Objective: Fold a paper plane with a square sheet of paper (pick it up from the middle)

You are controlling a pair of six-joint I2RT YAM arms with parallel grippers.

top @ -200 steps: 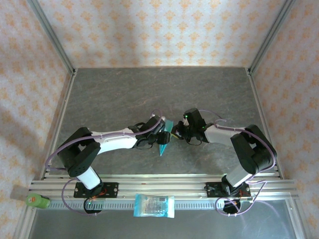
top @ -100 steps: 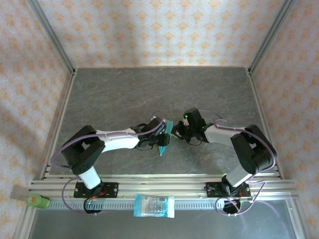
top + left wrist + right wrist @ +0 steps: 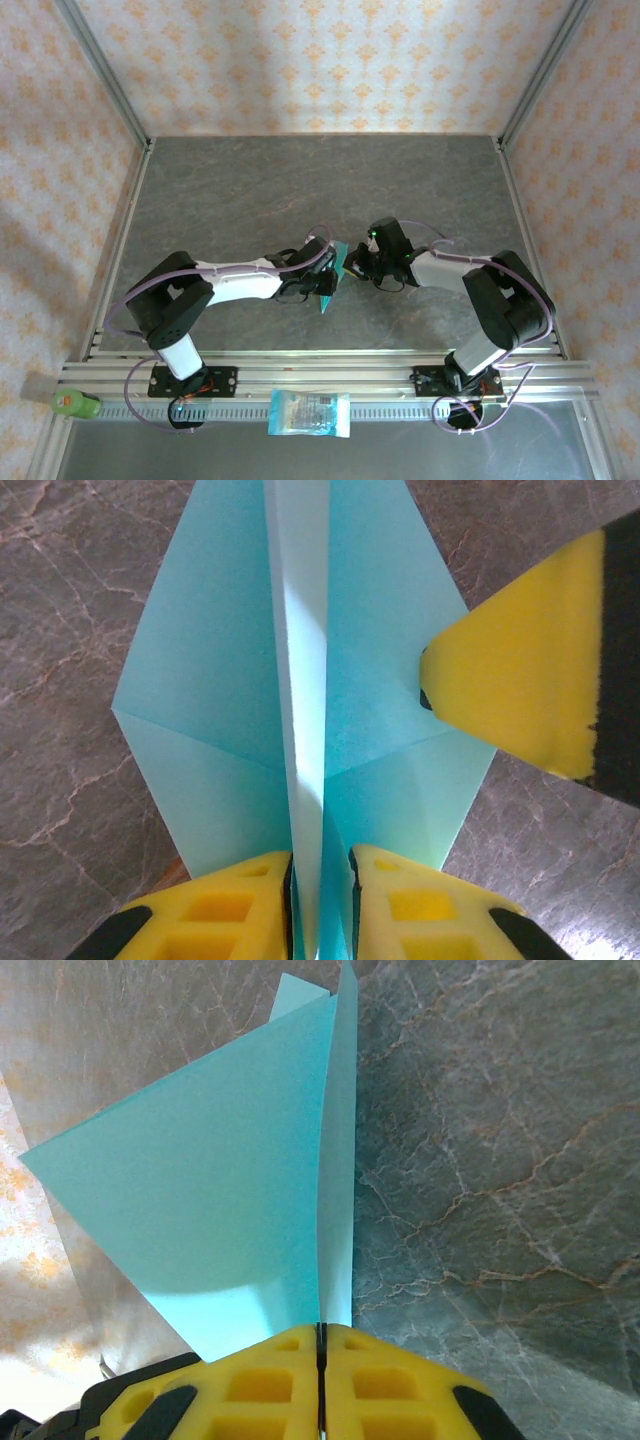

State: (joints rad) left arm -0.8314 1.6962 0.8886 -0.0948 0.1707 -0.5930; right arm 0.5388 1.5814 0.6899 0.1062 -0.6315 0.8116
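Observation:
The square sheet of paper (image 3: 326, 298) is light teal, folded with a raised centre crease and two wing-like flaps, and hangs above mid-table between both grippers. In the left wrist view the paper (image 3: 220, 680) spreads out ahead. My left gripper (image 3: 320, 865) is closing on its upright centre fold, a yellow pad on each side. A yellow finger (image 3: 520, 680) of the other arm touches the paper's right edge. My right gripper (image 3: 321, 1332) is shut on the paper's (image 3: 220, 1180) edge, pads pressed together. From above, the left gripper (image 3: 322, 272) and right gripper (image 3: 352, 266) face each other.
The grey stone table (image 3: 250, 190) stretches behind and beside the arms. A blue-and-white printed packet (image 3: 310, 413) lies on the front rail, and a green object (image 3: 75, 403) lies at the near left corner. Metal posts and patterned walls enclose the workspace.
My left arm has moved slightly down. The right arm and the paper have stayed where they were.

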